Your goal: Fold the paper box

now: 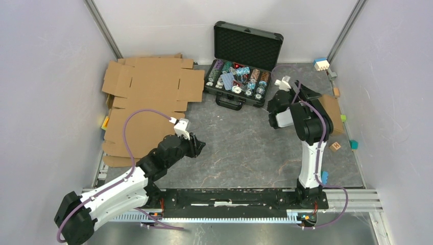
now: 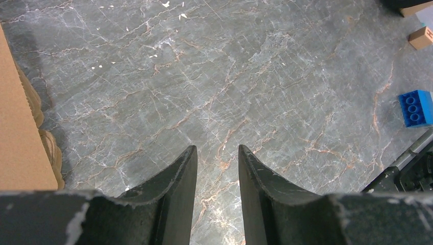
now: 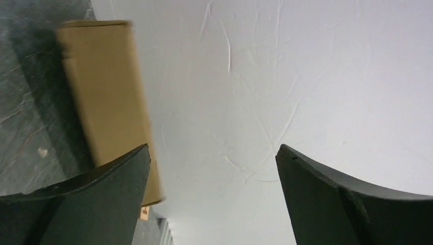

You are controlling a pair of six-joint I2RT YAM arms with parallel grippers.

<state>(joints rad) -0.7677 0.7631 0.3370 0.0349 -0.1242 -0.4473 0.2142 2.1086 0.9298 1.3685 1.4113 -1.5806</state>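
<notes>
Top external view: right jaws wide open beside the paper box (image 1: pixel 337 117), left jaws parted, empty, near cardboard sheets (image 1: pixel 148 92).

Matt, plain brown cardboard on the paper box (image 3: pixel 102 92) and the flat sheets (image 1: pixel 148 87); smooth grey stone-look table (image 2: pixel 255 76), faintly glossy, with rusty veins; scuffed matt black plastic on the left fingers (image 2: pixel 176 194); smooth blue plastic brick (image 2: pixel 416 108); black foam lining in the case (image 1: pixel 248 45)

- Top cam: high behind arm bases, looking down on whole table (image 1: pixel 240 148).
- L wrist: close, down at table; blue brick (image 2: pixel 416 108) shared w/ top.
- R wrist: close, faces side wall (image 3: pixel 306 76), paper box (image 3: pixel 102 92).
</notes>
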